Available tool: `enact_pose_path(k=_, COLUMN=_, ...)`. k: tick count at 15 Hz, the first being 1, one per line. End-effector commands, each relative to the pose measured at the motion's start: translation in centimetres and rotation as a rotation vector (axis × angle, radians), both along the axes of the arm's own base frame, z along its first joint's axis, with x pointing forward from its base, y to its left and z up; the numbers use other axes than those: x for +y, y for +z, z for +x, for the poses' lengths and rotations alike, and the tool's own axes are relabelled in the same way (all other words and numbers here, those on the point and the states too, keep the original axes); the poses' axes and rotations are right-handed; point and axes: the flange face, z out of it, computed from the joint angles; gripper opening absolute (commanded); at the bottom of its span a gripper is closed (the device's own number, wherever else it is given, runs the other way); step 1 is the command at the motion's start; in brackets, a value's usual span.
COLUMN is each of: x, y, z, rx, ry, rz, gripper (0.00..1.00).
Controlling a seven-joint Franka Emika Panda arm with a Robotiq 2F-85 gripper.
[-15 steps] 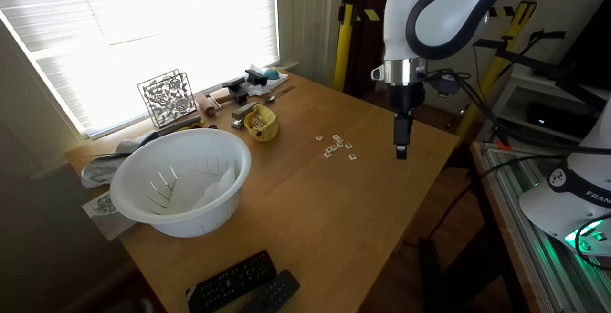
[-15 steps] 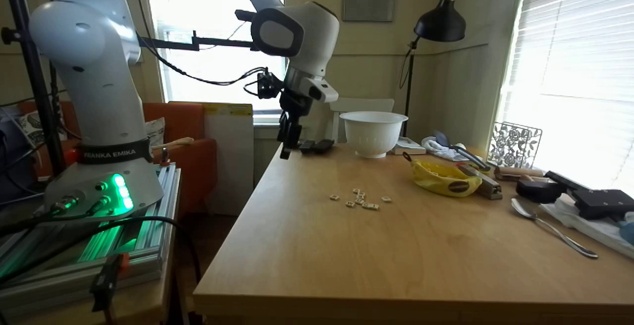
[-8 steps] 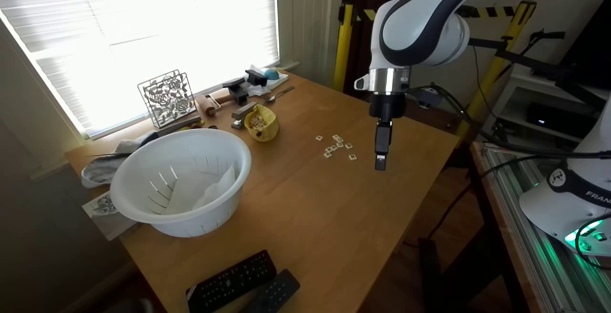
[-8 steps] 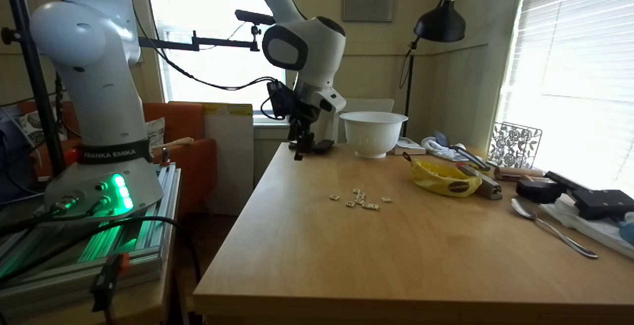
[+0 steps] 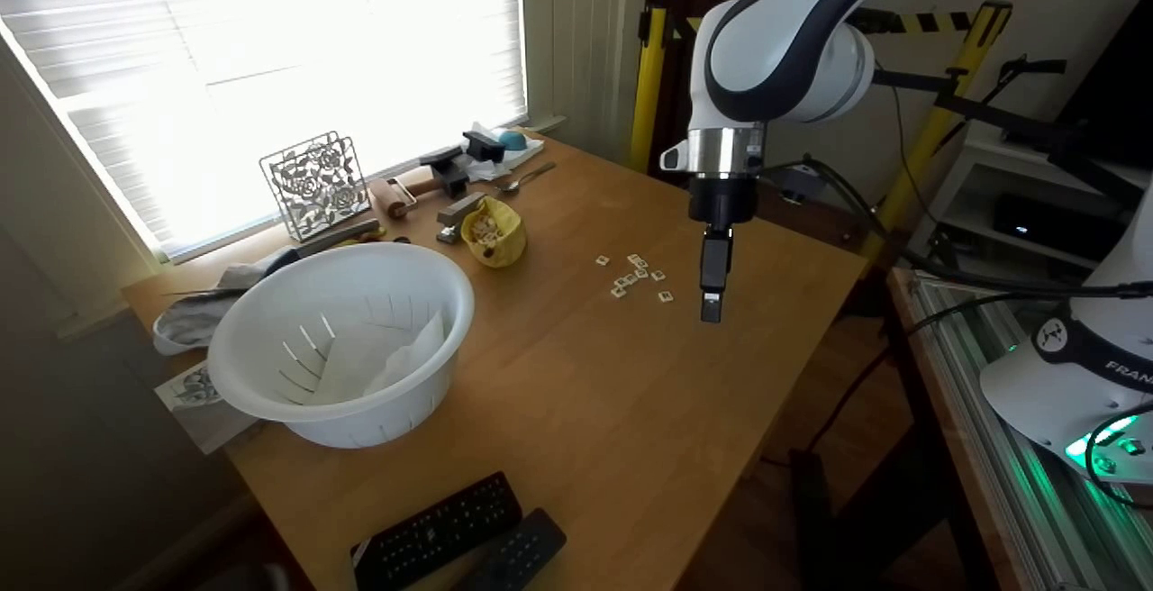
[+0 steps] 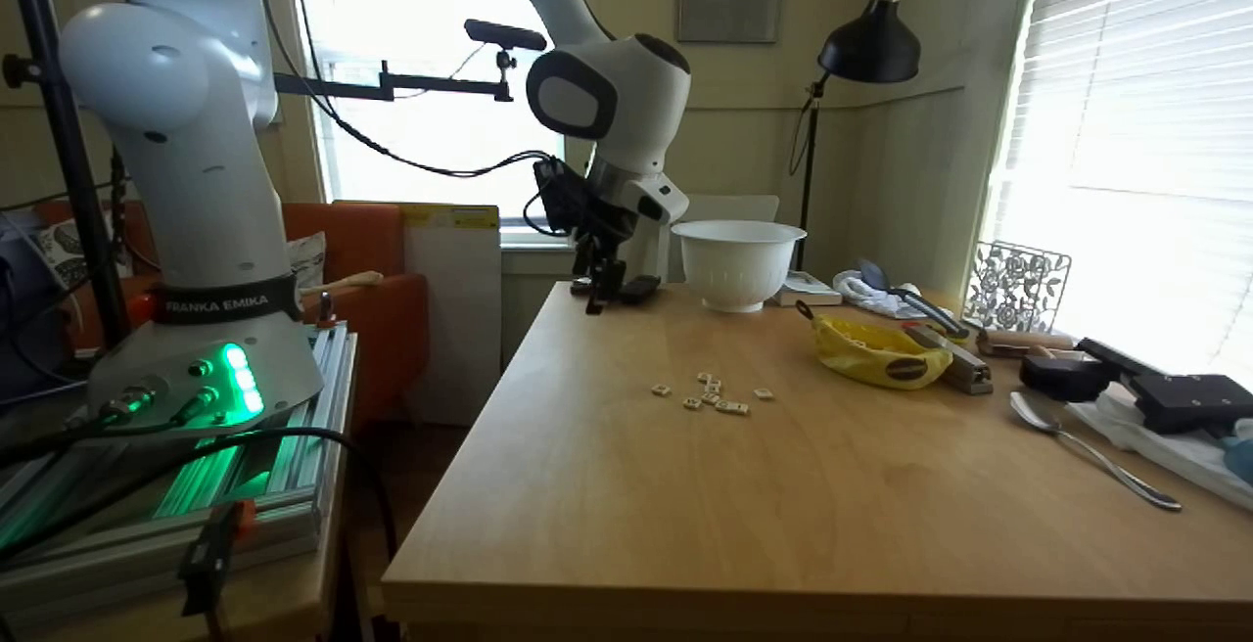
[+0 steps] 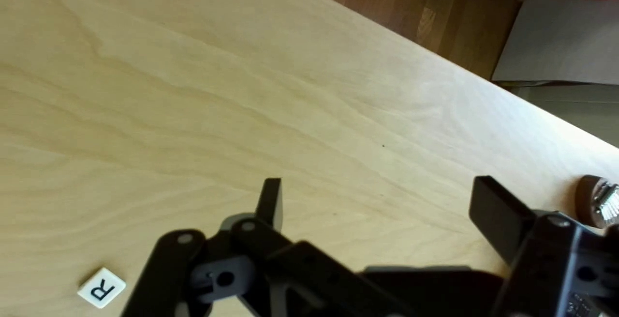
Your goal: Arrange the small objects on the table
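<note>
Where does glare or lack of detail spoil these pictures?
Both exterior views: a window largely blown out to white, letters on the small tiles too small to read. Wrist view: pale sheen on the table near its edge, but one tile clearly shows R.

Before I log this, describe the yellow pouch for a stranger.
On the wooden table, find the large white bowl. Beyond its right rim in an exterior view lies the yellow pouch. Unlike the grey item beside it, it holds pale bits.
</note>
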Motion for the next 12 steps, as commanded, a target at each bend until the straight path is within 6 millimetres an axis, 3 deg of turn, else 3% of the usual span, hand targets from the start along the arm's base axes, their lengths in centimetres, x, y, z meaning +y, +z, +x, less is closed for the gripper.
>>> enact_pose_path(k=1, x=-1.1, y=-0.3, z=0.7, rx=-0.052, ry=-0.015, rz=-0.090, gripper=1.00)
enact_pose_path(k=9, x=-4.2, y=-1.9, z=2.9, rx=-0.145, ry=0.018, rz=-0.222, gripper=1.00)
enact_pose_path(k=12, x=-4.9, y=-2.6, z=3.5, rx=-0.122, ry=0.012, rz=-0.193, gripper=1.00)
